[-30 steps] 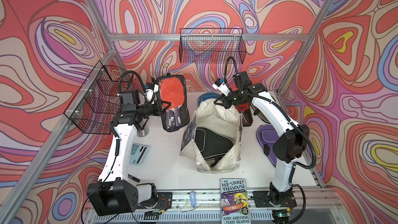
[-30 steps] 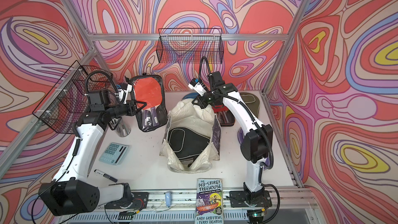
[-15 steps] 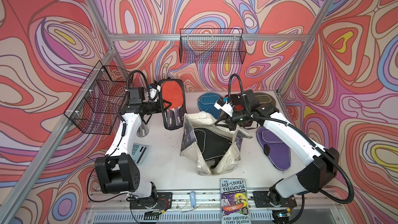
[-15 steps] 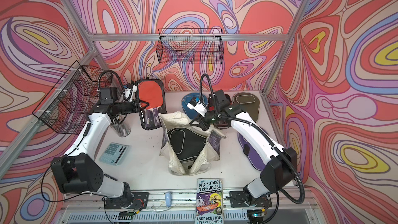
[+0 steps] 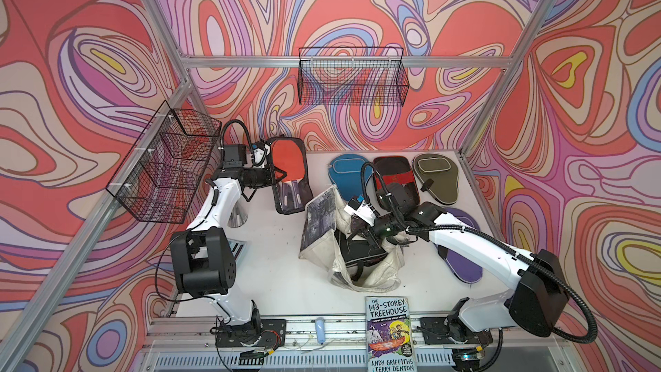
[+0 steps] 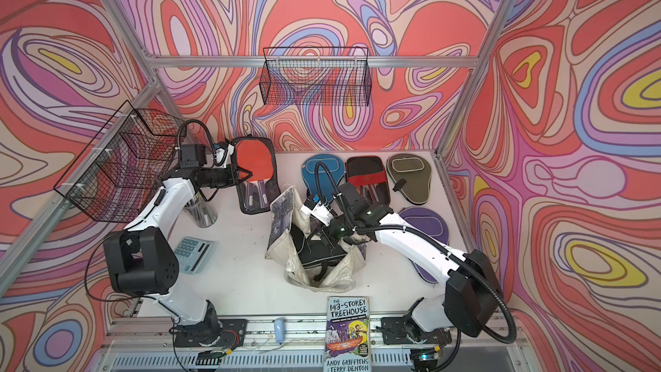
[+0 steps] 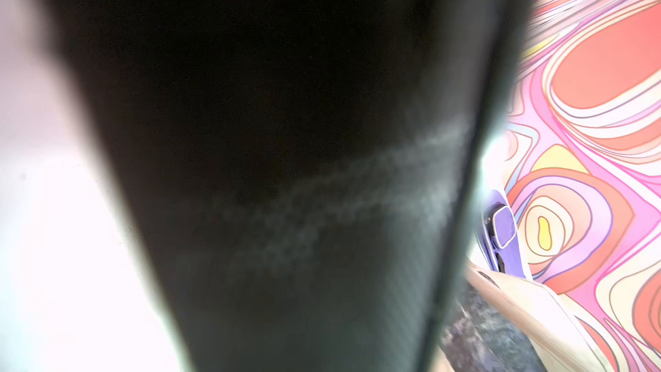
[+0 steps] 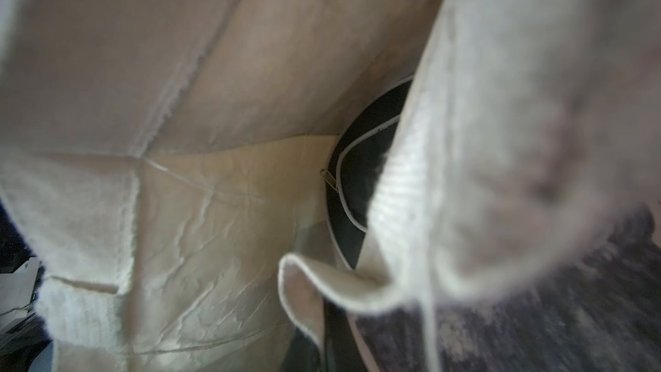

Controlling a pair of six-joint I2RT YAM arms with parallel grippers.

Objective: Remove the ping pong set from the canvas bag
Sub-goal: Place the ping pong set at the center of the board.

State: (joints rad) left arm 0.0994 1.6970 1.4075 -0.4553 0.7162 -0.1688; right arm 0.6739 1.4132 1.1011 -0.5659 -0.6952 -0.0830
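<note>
At 6 o'clock, on the near edge of the table point(image 5: 279, 263), a paperback book point(image 5: 390, 334) is laid face up. Just beyond it, near the centre, the canvas bag point(image 5: 372, 279) is slumped open, its printed side panel raised on the 10 o'clock side. A black paddle case point(image 5: 361, 254) is lodged inside the bag. The right gripper point(image 5: 368, 236) is reached into the bag's mouth from 3 o'clock, above that case. Its jaws are closed, and whether fabric is pinched between them cannot be told. In the right wrist view cream lining, the case's grey-piped edge and part of the bag's dark printed side are seen.

At 8 o'clock a calculator point(image 6: 193, 250) is laid flat, and a shiny cup point(image 6: 204, 212) is stood at 9 o'clock. At 3 o'clock a purple paddle case point(image 5: 461, 259) is laid on the table, outside the bag and partly under the right arm.

At 11 o'clock the left gripper point(image 5: 277, 177) is clamped narrowly on a black-edged paddle pack point(image 5: 289, 169), which is held nearly upright with its red paddle showing. Whether its lower end touches the table cannot be told.

Along the far edge, from 12 to 2 o'clock, a blue paddle case point(image 5: 345, 177), a dark red pack point(image 5: 393, 173) and an olive paddle case point(image 5: 434, 173) are laid side by side outside the bag. Wire baskets are hung on the left wall point(image 5: 164, 166) and the back wall point(image 5: 352, 76).
</note>
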